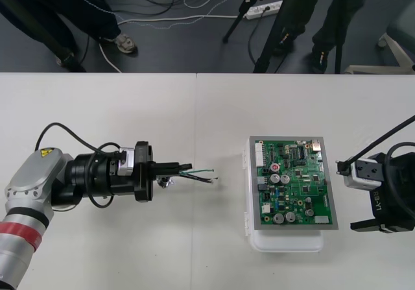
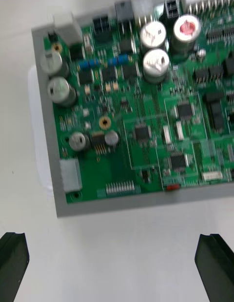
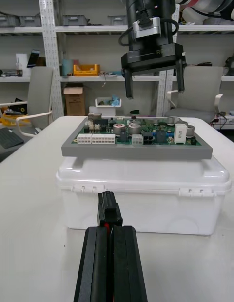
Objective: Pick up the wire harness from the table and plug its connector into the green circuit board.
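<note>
A plain light tabletop point(image 1: 117, 238) is seen; beyond its far edge, cables point(image 1: 162, 19) and a power strip point(image 1: 264, 8) are laid on dark floor point(image 1: 194, 50).

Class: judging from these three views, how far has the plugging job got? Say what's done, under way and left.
Done: the left gripper is shut on the harness, its plug poking out ahead. Under way: that gripper points at the board, apart from it; the right gripper hangs open at the board's other side. Left: seating the plug.
</note>
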### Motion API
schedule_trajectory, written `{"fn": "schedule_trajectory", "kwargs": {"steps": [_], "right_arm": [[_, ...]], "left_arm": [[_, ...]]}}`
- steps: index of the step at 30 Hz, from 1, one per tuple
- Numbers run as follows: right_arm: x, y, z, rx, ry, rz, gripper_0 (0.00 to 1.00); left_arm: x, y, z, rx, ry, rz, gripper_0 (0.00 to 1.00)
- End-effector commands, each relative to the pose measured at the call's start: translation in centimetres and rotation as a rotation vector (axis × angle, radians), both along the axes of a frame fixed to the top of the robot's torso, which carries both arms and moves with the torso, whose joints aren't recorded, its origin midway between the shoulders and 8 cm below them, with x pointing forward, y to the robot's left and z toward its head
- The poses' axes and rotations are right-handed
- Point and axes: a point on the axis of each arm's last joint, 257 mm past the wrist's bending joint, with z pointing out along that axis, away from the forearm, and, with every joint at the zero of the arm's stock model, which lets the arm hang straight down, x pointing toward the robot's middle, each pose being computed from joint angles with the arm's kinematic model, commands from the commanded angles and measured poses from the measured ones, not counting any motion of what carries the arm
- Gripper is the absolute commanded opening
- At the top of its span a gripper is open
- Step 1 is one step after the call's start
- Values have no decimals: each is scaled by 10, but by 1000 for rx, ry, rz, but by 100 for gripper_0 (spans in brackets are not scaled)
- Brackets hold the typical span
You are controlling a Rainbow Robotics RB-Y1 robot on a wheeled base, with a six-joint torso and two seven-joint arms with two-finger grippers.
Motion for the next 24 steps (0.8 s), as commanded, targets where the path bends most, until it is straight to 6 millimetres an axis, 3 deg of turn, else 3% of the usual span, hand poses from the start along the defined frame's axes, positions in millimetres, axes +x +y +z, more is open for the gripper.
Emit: {"fn": "schedule_trajectory", "kwargs": {"steps": [1,13,24], "right_arm": [[3,-26,3,-109,-34,-14,100],[13,-44,-8,-151,-37,-58,100],[29,-41,-35,-233,-37,-38,100]], "left_arm": [[-5,-4,4,25,-124,-80,0],[-7,-24,-10,29,-143,-118,0],[-13,-40,-7,39,-153,-176,0]]}}
